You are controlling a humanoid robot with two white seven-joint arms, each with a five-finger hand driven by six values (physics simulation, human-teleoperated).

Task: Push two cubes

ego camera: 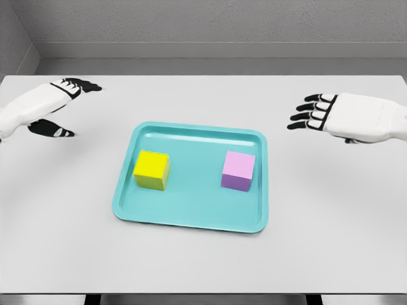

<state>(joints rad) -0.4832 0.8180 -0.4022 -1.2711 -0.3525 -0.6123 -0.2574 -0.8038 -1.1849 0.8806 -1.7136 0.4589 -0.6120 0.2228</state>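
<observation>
- Nearest the camera, the front edge of the white table (203,267) runs across the bottom of the head view, its bare surface stretching back toward the wall.
- A teal tray (191,216) with a raised rim and rounded corners lies on the table around the middle, its long sides running left to right.
- The yellow cube (151,169) sits inside the tray on its left half, flat on the tray floor and clear of the rim.
- The pink cube (238,170) sits on the right half of the same tray, about level with the yellow one and well apart from it (no lettering, label or brand mark can be read on either cube or on the tray).
- The right hand (327,114) hangs over the table to the right of the tray, black-tipped fingers spread and pointing left, holding nothing.
- The left hand (60,105) is over the table's far left, thumb and fingers held wide apart, gripping nothing and well apart from the tray.
- Behind the table stands a grey wall (216,25).
</observation>
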